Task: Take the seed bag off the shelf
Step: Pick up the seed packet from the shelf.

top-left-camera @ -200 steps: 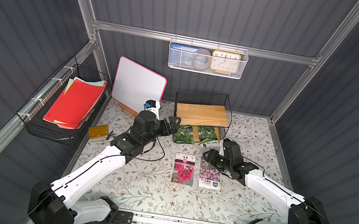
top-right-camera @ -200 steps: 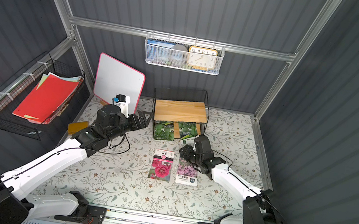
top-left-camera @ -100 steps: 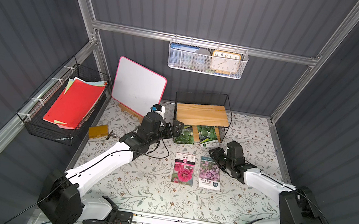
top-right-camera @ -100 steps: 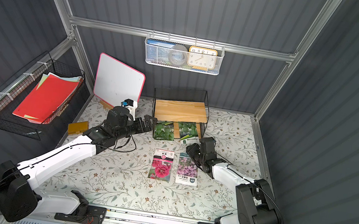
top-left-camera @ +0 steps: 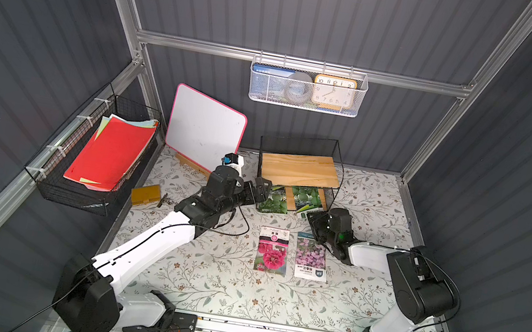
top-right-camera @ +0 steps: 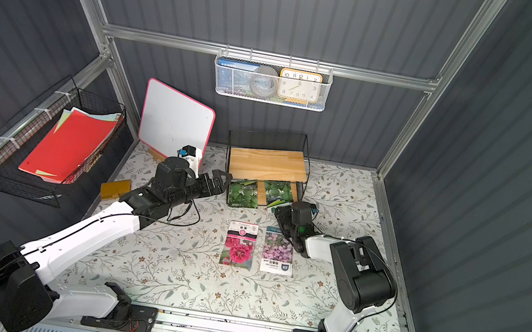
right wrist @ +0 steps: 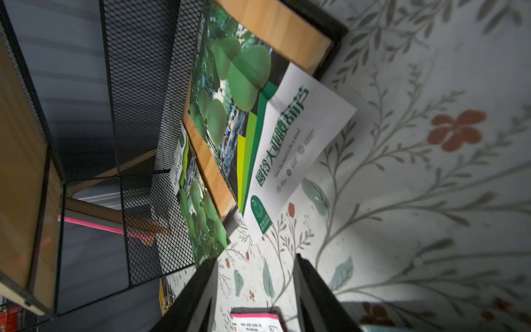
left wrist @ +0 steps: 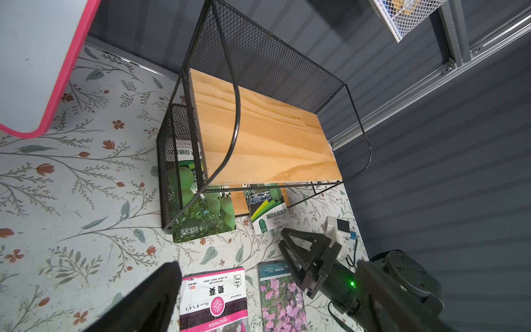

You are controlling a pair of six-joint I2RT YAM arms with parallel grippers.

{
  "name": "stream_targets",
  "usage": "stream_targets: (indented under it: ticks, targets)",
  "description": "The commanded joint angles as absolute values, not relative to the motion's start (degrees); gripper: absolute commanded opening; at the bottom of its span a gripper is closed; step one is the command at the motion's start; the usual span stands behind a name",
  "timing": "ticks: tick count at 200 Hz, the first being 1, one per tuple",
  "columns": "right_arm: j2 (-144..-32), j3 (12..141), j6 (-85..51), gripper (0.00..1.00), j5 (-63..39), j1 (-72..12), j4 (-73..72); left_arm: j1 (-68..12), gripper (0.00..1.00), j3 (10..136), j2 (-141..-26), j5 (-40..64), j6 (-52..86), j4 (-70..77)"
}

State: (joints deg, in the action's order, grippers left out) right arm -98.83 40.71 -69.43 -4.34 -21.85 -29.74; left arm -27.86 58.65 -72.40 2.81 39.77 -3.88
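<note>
The green, white-labelled paper seed bag (top-left-camera: 307, 200) is laid on the lower board of the black wire-and-wood shelf (top-left-camera: 297, 170). At its 5 o'clock the right gripper (right wrist: 255, 260) is seen half-open, empty; the left gripper (top-left-camera: 263, 191) is spread wide.

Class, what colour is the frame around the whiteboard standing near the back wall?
Pink, all round the whiteboard; clearest in both top views.

The space is enclosed by dark grey ribbed walls (top-left-camera: 303, 7) braced with aluminium rails (top-left-camera: 204, 46), the floor is covered by a floral-printed mat (top-left-camera: 219, 277) (pale, brightly lit), and a white mesh basket (top-left-camera: 255, 93) is hung on the far rail.
</note>
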Motion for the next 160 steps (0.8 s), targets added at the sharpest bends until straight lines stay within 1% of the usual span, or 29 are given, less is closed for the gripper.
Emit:
stream_targets:
  ticks: [1, 109, 160]
  targets:
    - [-99.4, 41.9, -70.7, 0.48, -1.2, -21.8, -30.6, -27.9, 1.00, 58.8, -70.6, 3.3, 38.4, -4.5]
    - [-102.1, 42.3, -73.7, 0.46, 0.8, -21.8, -30.3, -27.8, 1.00, 58.4, -69.9, 2.6, 38.4, -5.1]
    - [-106.1, 44.1, -75.2, 0.44, 0.8, -21.8, -32.3, -27.9, 1.00, 58.4, -70.1, 2.5, 38.5, -5.1]
